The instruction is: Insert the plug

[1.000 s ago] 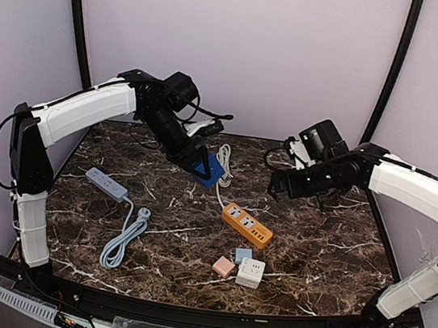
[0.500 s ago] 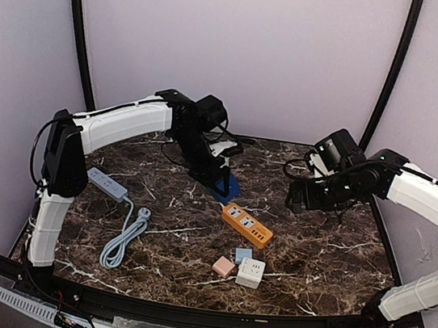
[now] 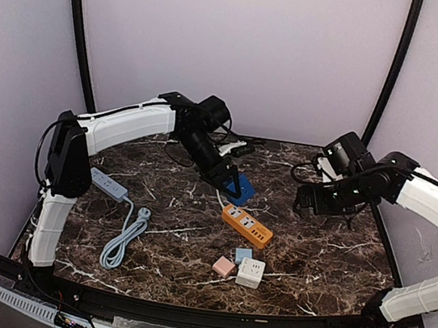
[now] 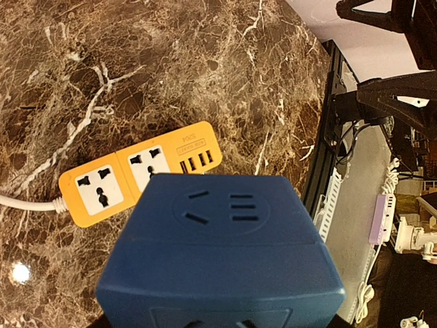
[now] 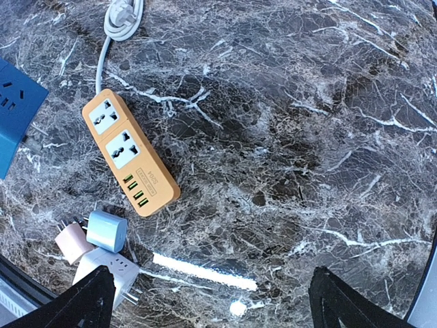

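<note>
Top external view: left gripper [image 3: 231, 180], clenched on the blue plastic cube adapter [image 3: 242, 190], hangs just behind the corded end of the orange power strip [image 3: 247, 223]; right gripper [image 5: 212, 301], released, is farther off.

The surface [image 3: 328, 261] is dark brown marble, veined all over in white and tan. The power strip [image 3: 247, 224] is orange, with white socket faces, green USB ports and a white cord [image 5: 102, 61]. The cube socket [image 4: 218, 260] is deep blue on every face that shows. The long strip [image 3: 107, 184] is grey-blue, and its lead [image 3: 122, 240] is a paler blue-grey. The pink adapter [image 3: 223, 267] is pastel, the light blue adapter [image 3: 244, 256] likewise, and the white adapter [image 3: 250, 272] is plain. The left arm [image 3: 127, 122] and the right arm [image 3: 435, 194] have white shells and black joints. The right hand [image 5: 212, 304] has black fingers [image 5: 82, 304]. The walls [image 3: 244, 45] are pale lilac and the poles [image 3: 80, 22] are black.
</note>
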`<state>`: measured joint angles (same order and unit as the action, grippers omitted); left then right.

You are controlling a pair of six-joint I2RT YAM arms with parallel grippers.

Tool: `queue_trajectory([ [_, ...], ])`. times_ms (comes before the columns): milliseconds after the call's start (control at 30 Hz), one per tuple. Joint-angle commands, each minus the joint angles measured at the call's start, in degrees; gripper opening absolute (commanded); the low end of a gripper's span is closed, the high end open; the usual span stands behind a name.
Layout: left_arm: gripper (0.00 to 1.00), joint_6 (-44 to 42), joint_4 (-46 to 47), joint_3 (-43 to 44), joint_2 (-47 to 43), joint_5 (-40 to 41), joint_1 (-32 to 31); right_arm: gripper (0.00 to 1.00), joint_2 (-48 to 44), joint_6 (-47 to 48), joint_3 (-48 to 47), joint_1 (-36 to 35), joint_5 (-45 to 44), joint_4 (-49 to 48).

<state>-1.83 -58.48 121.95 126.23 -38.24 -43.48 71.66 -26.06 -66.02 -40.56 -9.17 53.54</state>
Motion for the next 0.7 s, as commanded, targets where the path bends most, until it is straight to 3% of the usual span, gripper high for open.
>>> queue_trajectory([
  [0,0.01,-1.5,0.6,2.0,1.4,-3.4,0.2,0.99,-1.3,-0.9,1.7,0.0,-1.6,1.0],
  [100,0.01,-1.4,1.7,2.1,1.5,-3.4,0.2,0.99,-1.6,-1.3,1.9,0.0,-2.4,1.0],
  [367,0.01,0.2,-0.1,4.3,3.5,14.2,-0.2,0.99,-1.8,-1.8,3.2,0.0,-3.0,0.5],
  [667,0.01,1.3,-0.2,7.0,6.3,17.7,-1.3,0.98,-1.4,-1.2,3.3,0.1,-3.1,0.3],
])
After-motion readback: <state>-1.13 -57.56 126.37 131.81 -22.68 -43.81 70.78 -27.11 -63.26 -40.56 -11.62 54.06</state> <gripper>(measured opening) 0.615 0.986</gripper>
